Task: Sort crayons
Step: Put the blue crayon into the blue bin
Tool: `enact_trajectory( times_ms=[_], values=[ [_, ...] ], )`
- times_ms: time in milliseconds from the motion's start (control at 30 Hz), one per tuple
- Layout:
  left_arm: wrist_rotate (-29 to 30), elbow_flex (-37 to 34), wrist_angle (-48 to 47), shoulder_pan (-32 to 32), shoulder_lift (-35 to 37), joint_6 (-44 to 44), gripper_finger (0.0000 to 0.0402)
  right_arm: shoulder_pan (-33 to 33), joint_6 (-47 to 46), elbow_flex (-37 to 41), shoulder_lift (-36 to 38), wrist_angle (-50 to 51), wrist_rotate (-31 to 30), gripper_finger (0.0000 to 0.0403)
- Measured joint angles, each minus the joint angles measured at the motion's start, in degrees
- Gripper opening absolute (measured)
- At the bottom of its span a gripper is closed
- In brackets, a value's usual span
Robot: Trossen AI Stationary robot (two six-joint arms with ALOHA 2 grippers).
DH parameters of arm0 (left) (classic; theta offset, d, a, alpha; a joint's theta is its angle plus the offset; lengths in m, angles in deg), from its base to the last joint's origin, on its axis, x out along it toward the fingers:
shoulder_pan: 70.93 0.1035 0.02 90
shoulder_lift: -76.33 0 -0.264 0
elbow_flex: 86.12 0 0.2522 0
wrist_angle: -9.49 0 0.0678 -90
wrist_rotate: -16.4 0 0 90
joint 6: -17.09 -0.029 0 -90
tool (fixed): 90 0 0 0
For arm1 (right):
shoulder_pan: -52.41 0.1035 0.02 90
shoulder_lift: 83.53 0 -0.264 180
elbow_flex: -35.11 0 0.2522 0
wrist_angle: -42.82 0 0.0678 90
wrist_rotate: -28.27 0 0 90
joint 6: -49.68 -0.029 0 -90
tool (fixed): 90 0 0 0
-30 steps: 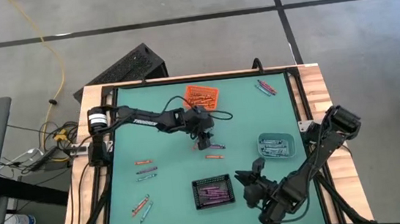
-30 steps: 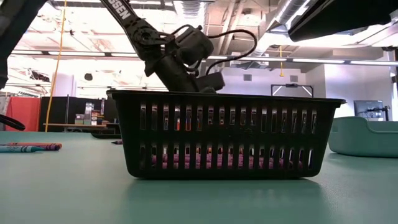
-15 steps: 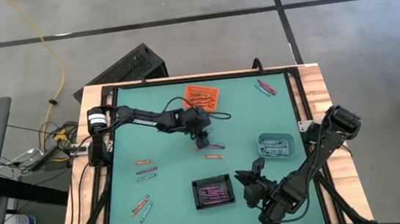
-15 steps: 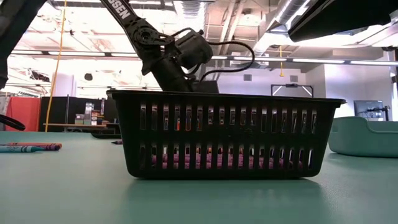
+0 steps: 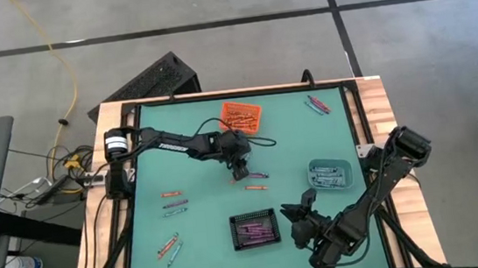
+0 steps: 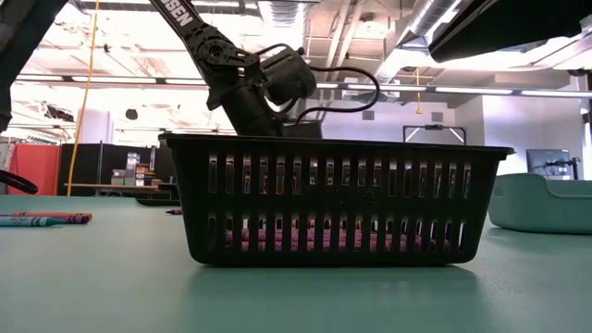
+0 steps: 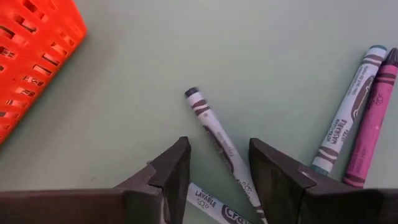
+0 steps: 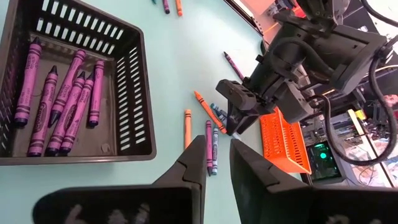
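My left gripper (image 7: 217, 180), fingers spread, straddles a grey crayon (image 7: 219, 140); next: drop lower, pinch it, carry to bin.

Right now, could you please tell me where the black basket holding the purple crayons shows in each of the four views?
High view: black basket at the mat's near edge, centre, beside the right gripper.
Low view: it fills the middle foreground.
Left wrist view: not in it.
Right wrist view: upper left corner, purple crayons inside.
Shared landmark: the orange basket, also seen in the left wrist view and the right wrist view.
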State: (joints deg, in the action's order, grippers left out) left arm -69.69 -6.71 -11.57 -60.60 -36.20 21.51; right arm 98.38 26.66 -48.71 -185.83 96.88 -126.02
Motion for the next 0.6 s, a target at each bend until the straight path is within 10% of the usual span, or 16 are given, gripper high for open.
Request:
enact_trajectory(
  times_ms=[400, 600],
  values=[
    [-0.82, 0.00, -2.27, 0.00, 0.00, -0.52, 0.0012, 0.00, 0.03, 0.00, 0.00, 0.00, 0.00, 0.0070],
    [-1.90, 0.00, -1.88, 0.02, 0.00, -1.76, 0.0012, 0.00, 0.04, 0.01, 0.00, -0.01, 0.00, 0.0070]
  ],
)
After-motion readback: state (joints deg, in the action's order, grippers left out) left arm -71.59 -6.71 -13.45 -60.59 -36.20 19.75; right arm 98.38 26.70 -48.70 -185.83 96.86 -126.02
